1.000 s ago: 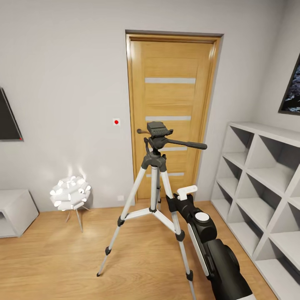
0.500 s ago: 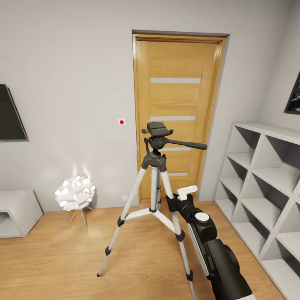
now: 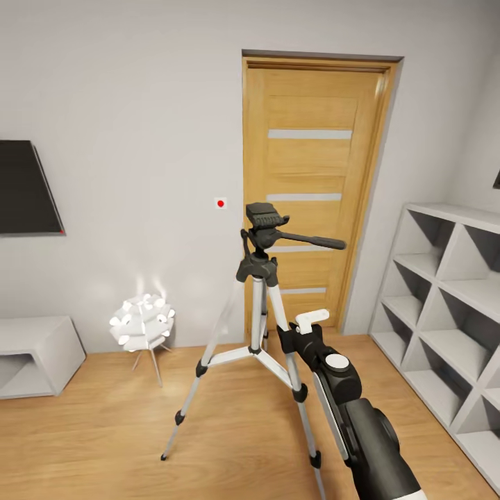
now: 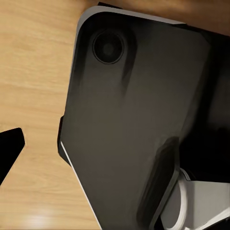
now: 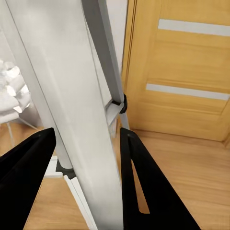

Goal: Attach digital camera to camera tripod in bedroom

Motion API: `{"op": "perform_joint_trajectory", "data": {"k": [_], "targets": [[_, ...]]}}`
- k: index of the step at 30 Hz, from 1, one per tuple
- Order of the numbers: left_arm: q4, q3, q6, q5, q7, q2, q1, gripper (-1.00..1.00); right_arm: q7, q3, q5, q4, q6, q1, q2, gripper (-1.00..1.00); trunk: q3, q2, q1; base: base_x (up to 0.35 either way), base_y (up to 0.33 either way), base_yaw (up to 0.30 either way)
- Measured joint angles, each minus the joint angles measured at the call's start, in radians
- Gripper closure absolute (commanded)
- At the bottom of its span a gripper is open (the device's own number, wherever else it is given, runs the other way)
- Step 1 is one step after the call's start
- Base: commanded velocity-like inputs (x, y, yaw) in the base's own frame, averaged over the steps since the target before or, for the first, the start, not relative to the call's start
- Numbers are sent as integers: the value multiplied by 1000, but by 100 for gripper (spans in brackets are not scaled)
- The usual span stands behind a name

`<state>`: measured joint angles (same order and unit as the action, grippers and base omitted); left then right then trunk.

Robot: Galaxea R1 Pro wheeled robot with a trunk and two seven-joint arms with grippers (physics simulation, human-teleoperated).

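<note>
Tripod is the thing sitting right at the right pincer: in the right wrist view one silver leg is running lengthwise between the two dark fingers, which are standing spread on either side of it. Whether the pads are actually touching the metal cannot be told from here, but the tripod is staying fixed relative to the arm while the room shifts behind it, so the pincer is reading as clamped on the leg rather than open around it.

In the head view the right arm is reaching forward and up from the lower right, its tip ending just beside the near leg, below the black head. That head is lying above and slightly to the left of the pincer, with its long pan handle pointing off to the right, crosswise to the arm. The legs are running steeply upward to the head, so the mounting plate is lying up along the leg's own axis.

The left wrist view is looking down at a dark robot panel over the wood floor; a single black fingertip is showing at its edge, so the left pincer's state cannot be told. The right arm is clearly the nearer one.

No camera is appearing anywhere, so the mounting is probably not yet under way.

Farther out, the grey cube shelf to the right is standing with every visible compartment empty, and the low white cabinet far to the left is looking hollow too.
</note>
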<state>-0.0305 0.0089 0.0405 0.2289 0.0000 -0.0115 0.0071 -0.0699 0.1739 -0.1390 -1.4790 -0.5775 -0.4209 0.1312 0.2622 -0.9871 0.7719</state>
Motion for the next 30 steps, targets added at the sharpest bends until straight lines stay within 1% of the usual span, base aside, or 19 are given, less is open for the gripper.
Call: {"op": "perform_joint_trajectory", "data": {"k": [10,16,20,30], "targets": [[0,-1,0,0,0,1,0,-100,0,-1,3,2,4,0,-1,100,0,0,0,34,319,0],[0,-1,0,0,0,1,0,-100,0,-2,4,2,9,0,-4,100,0,0,0,82,233,0],[0,-1,0,0,0,1,0,-100,0,-2,3,2,9,0,-7,100,0,0,0,79,123,0],[0,-1,0,-3,0,0,0,-100,0,-2,3,1,9,0,-7,100,0,0,0,12,17,0]]}}
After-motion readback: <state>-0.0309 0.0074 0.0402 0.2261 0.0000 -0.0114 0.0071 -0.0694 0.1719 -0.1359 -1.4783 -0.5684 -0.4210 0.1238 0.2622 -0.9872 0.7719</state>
